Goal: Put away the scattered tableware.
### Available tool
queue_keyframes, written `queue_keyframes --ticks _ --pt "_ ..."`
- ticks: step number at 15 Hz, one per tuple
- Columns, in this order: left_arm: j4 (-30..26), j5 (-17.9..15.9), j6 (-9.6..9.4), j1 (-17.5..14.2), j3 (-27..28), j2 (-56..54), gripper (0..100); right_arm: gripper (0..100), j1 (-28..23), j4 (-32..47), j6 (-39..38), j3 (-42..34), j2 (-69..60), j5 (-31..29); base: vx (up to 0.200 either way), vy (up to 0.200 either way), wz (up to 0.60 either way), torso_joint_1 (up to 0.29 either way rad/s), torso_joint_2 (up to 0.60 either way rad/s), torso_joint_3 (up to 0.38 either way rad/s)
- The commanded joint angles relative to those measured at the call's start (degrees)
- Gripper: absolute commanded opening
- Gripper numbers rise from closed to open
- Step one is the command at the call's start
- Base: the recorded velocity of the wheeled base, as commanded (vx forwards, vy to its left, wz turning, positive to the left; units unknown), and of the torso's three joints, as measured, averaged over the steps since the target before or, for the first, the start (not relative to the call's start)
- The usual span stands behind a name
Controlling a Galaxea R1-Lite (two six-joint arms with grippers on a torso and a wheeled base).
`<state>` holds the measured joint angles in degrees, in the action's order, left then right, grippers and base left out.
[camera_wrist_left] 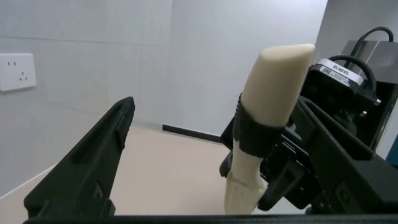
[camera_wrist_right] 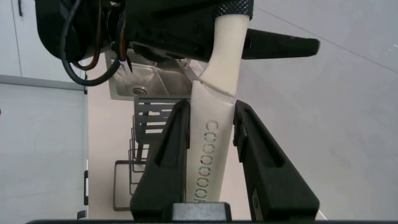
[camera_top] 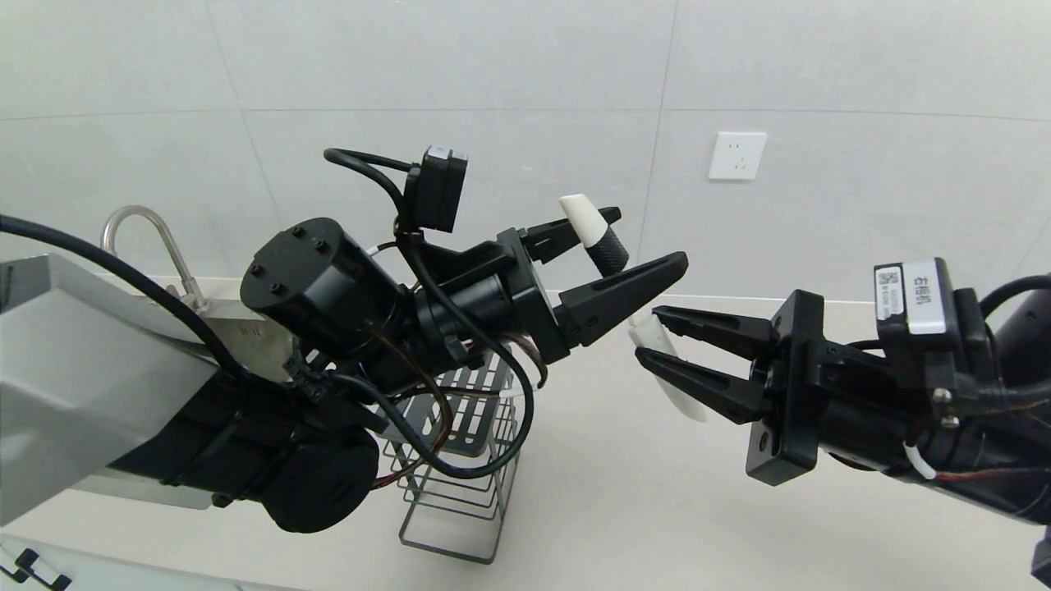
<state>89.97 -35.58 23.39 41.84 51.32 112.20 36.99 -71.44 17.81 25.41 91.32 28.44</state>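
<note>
A white utensil (camera_top: 591, 230) with a black grip band hangs in the air between both arms, over the counter. My left gripper (camera_top: 649, 240) is open; the banded handle (camera_wrist_left: 273, 93) rests against one of its fingers, with a wide gap to the other. My right gripper (camera_top: 649, 335) is shut on the utensil's lower white part (camera_wrist_right: 211, 162), which has a row of small holes. In the right wrist view its two fingers (camera_wrist_right: 174, 143) press on both sides of that part.
A grey wire rack (camera_top: 460, 492) stands on the beige counter (camera_top: 657, 492) below the left arm. Behind it are a steel sink (camera_wrist_right: 149, 81) and a curved faucet (camera_top: 139, 222). A wall socket (camera_top: 737, 155) sits on the tiled wall.
</note>
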Motion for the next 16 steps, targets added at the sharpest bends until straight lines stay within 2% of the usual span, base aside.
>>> queue_keyframes --ticks 1,2,3,11,12,16 --pt "0.0 0.0 0.16 0.1 0.1 -0.5 100 0 -0.1 0.0 0.0 0.0 0.4 0.0 0.000 0.000 0.00 0.000 0.00 0.000" --pt "0.0 0.1 0.69 0.2 0.1 -0.6 100 0 -0.2 0.0 -0.1 0.2 0.3 0.0 0.000 0.000 0.00 0.000 0.00 0.000" --pt "0.0 0.1 1.57 0.3 0.0 -0.8 0 0 -0.5 0.0 -0.1 0.5 0.3 -0.1 0.000 0.000 0.00 0.000 0.00 0.000" --pt "0.0 0.2 1.30 1.6 0.2 -0.9 0 0 -1.5 0.2 -0.1 2.7 0.4 -0.2 0.000 0.000 0.00 0.000 0.00 0.000" --pt "0.0 0.2 1.30 1.6 0.2 -0.9 0 100 -1.5 0.2 -0.1 2.7 0.6 -0.2 0.000 0.000 0.00 0.000 0.00 0.000" --pt "0.0 2.0 1.39 1.6 1.1 -1.2 0 100 -1.5 0.3 0.1 -0.8 -0.9 -0.2 0.000 0.000 0.00 0.000 0.00 0.000"
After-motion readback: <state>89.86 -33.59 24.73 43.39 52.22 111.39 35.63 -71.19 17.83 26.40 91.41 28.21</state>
